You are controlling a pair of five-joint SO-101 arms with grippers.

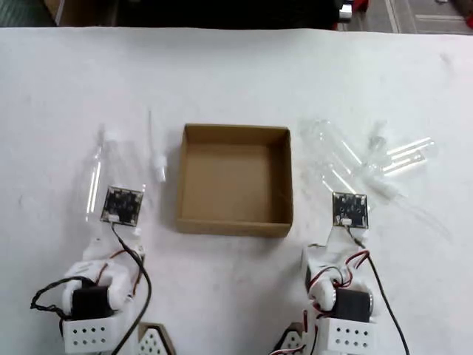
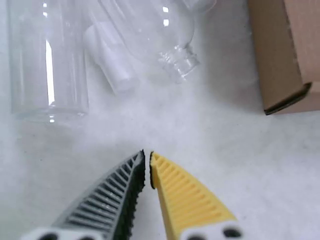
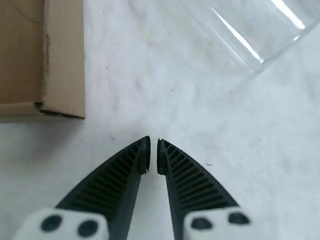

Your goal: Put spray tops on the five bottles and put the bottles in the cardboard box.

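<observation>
An open cardboard box [image 1: 235, 177] sits in the middle of the white table, with nothing inside. Left of it lies a clear bottle [image 1: 96, 171] and a white spray top [image 1: 156, 164] with its thin tube. In the left wrist view I see a bottle's body [image 2: 47, 55], a white spray top [image 2: 111, 60], a bottle neck [image 2: 177, 62] and the box corner [image 2: 287, 55]. My left gripper [image 2: 147, 159] is shut on nothing, just short of them. Several clear bottles [image 1: 347, 159] lie in a heap right of the box. My right gripper [image 3: 153, 150] is shut and holds nothing, near a bottle [image 3: 250, 30] and the box corner [image 3: 42, 55].
Both arms rest at the near edge of the table, the left arm [image 1: 96, 296] and the right arm [image 1: 340, 296]. Cables trail from each. The far table edge [image 1: 222, 28] borders a dark floor. White cloth lies open between the arms and the box.
</observation>
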